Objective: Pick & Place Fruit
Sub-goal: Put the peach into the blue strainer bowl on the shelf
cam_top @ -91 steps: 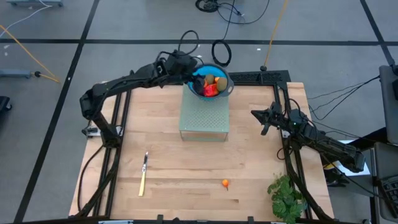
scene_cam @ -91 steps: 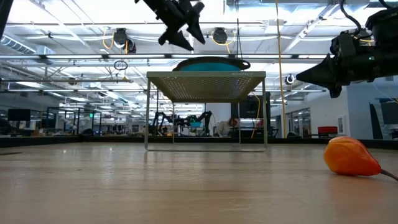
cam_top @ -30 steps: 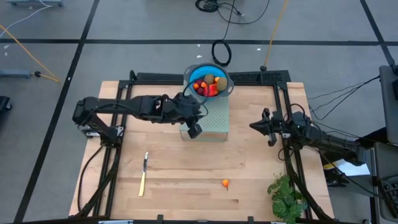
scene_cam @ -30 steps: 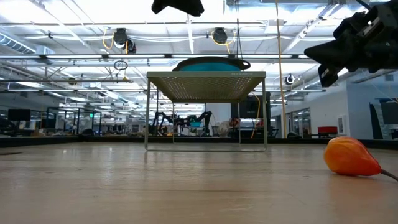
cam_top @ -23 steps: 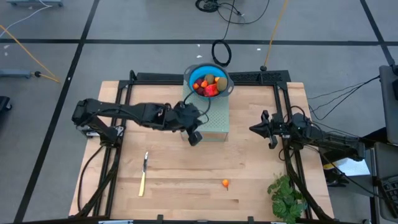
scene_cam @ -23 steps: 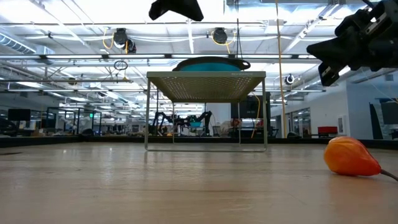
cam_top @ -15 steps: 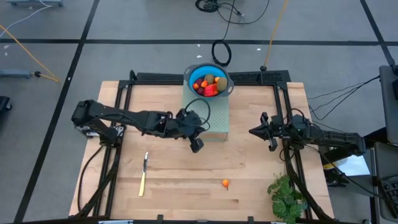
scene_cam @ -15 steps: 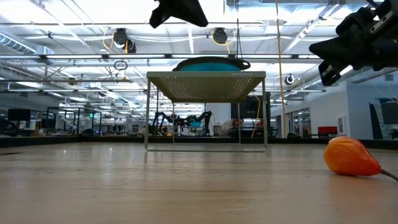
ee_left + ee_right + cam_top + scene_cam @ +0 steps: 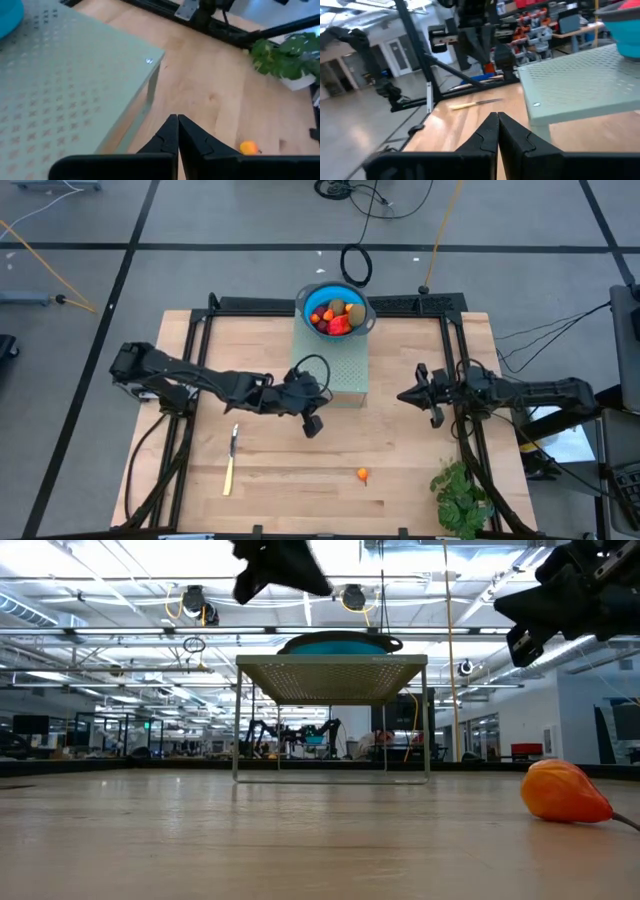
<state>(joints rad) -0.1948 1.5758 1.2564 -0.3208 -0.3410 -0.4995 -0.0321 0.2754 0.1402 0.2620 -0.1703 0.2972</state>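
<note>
My left claw (image 9: 313,426): left of frame centre in the high view, hanging above the bare desk (image 9: 270,470), just below the near left corner of the grey-green perforated stand (image 9: 345,375). Fingers pressed tip to tip, nothing between them; left wrist view shows the two dark fingertips (image 9: 170,131) meeting in a point over wood. Touching nothing.

Yellow-handled knife (image 9: 231,459): lower left of the high view, lying flat on the desk, well apart from either claw.

Stand: upper centre. Blue bowl (image 9: 362,307) sits on its far end, holding most of the fruit: orange, red and a brownish-olive piece (image 9: 338,307) visible, heaped together.

Loose orange fruit (image 9: 362,475): lower centre of the high view, alone on the desk, below and right of my left claw, clear of it. Low view puts it at right foreground (image 9: 565,791), resting on the wood. Left wrist view catches it small at lower right (image 9: 249,147).

My right claw (image 9: 404,396): right of centre in the high view, above the desk, pointing toward the stand. Fingers fully closed, empty; right wrist view shows the tips (image 9: 490,127) together.

Leafy plant (image 9: 461,493): lower right corner.
</note>
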